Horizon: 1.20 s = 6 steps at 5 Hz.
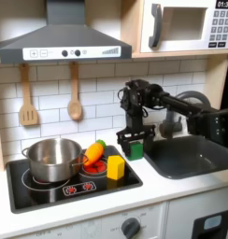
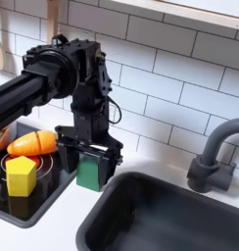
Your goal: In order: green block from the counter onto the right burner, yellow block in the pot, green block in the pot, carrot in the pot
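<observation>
The claw (image 2: 89, 149) is open around the green block (image 2: 88, 172), which sits on the white tabletop (image 2: 53, 230) between stovetop and sink. The right burner (image 1: 105, 179) lies just beside it, toward the yellow block (image 2: 21, 175), on the second exterior view's left.

one pot (image 1: 52, 157); one carrot (image 1: 92, 154); one yellow block (image 1: 116, 167); one green block (image 2: 89, 171); two wooden utensils (image 1: 28, 96)

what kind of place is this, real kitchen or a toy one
Most likely a toy play kitchen: a white counter with an inset black stovetop and dark sink, a microwave above, wooden utensils hanging on the tile wall.
</observation>
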{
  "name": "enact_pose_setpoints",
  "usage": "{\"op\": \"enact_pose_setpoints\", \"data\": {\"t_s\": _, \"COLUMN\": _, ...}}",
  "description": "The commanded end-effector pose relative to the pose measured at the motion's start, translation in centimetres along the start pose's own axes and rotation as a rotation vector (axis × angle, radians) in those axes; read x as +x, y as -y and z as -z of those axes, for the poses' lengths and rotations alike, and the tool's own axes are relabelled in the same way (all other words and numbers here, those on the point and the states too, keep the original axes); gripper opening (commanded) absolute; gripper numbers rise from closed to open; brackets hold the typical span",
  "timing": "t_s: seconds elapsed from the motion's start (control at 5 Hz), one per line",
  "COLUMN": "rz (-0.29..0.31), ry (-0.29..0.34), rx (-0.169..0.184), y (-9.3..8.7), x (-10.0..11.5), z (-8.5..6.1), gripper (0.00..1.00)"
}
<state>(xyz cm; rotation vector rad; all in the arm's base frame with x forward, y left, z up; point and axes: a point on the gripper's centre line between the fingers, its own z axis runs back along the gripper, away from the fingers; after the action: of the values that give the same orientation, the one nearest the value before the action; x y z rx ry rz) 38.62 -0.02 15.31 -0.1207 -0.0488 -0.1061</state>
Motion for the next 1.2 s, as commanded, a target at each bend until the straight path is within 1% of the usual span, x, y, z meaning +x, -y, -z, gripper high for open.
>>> {"op": "enact_pose_setpoints", "data": {"t_s": 0.0, "rz": -0.036, "ry": 0.021, "rx": 0.050, "y": -1.0, "x": 0.0, "z": 1.3, "gripper": 1.00}}
{"op": "enact_pose_setpoints", "data": {"t_s": 0.2, "rz": -0.039, "ry": 0.007, "rx": 0.060, "y": -1.3, "x": -0.2, "z": 2.2, "gripper": 1.00}}
{"op": "enact_pose_setpoints", "data": {"t_s": 0.4, "rz": -0.030, "ry": 0.023, "rx": 0.073, "y": -1.2, "x": -0.3, "z": 2.6, "gripper": 1.00}}
{"op": "enact_pose_setpoints", "data": {"t_s": 0.6, "rz": -0.027, "ry": 0.055, "rx": 0.074, "y": -1.2, "x": -0.5, "z": 2.1, "gripper": 0.00}}
{"op": "enact_pose_setpoints", "data": {"t_s": 0.8, "rz": -0.015, "ry": 0.062, "rx": 0.079, "y": -1.1, "x": -1.2, "z": 2.0, "gripper": 0.00}}
{"op": "enact_pose_setpoints", "data": {"t_s": 1.0, "rz": 0.003, "ry": 0.062, "rx": 0.072, "y": -1.3, "x": -1.8, "z": 1.7, "gripper": 0.00}}
